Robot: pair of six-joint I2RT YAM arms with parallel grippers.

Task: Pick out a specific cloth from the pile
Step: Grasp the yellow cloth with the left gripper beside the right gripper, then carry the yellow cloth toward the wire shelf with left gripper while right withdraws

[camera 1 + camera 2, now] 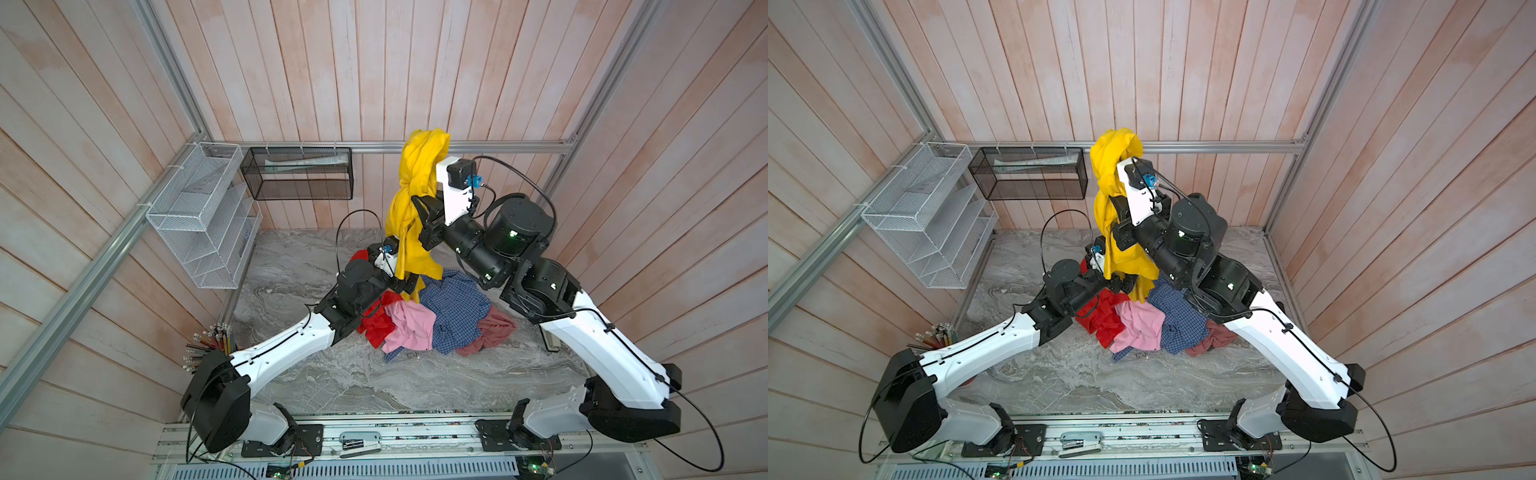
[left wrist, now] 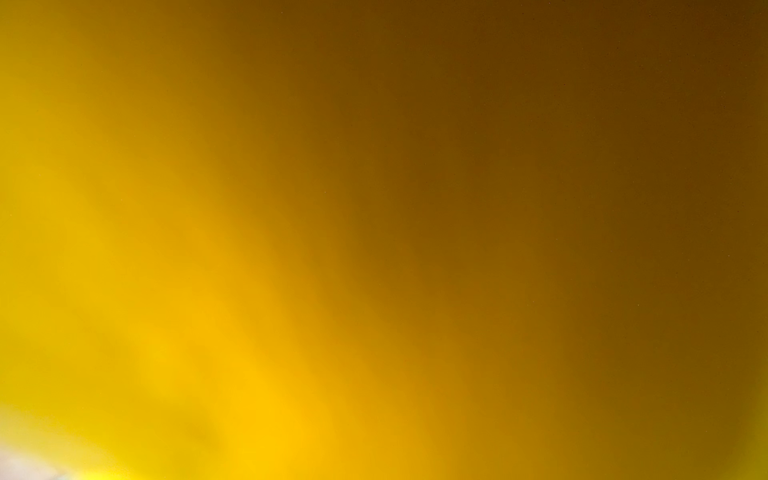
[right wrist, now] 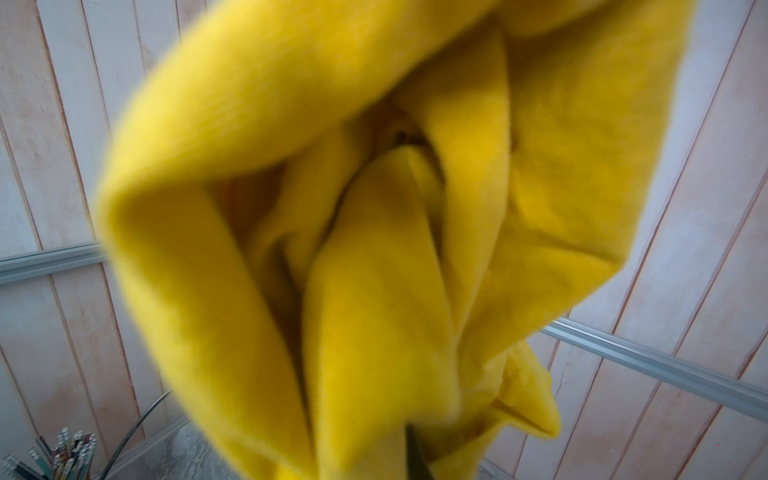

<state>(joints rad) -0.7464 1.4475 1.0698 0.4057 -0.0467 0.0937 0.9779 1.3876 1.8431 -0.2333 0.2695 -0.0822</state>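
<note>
- Pale wood-plank walls (image 1: 374, 62) enclose a grey marbled desk (image 1: 332, 382).
- The large mustard-yellow garment of soft, fuzzy fabric, the cloth (image 1: 409, 232), hangs as a twisted rope above the middle of the desk in both top views. Its top is bunched high up and its lower end reaches down to the heap.
- The right gripper (image 1: 419, 201) is buried in the upper folds, clenched on the cloth and carrying its weight. Its wrist view is filled with yellow folds.
- The left gripper (image 1: 406, 286) sits low beside the hanging tail, jaws spread wide and clamping nothing. Fabric covers its wrist camera, which shows only a yellow blur.
- Below lies the pile (image 1: 411, 324) of bright red, light pink, blue-checked and dusty rose clothes.
- Step in hand, as I judge it: lifting the cloth free. The tail does not look clear of the pile yet.
- The next move calls for more height or a sideways carry. The left gripper can pin the other 4 garments if 1 snags.
</note>
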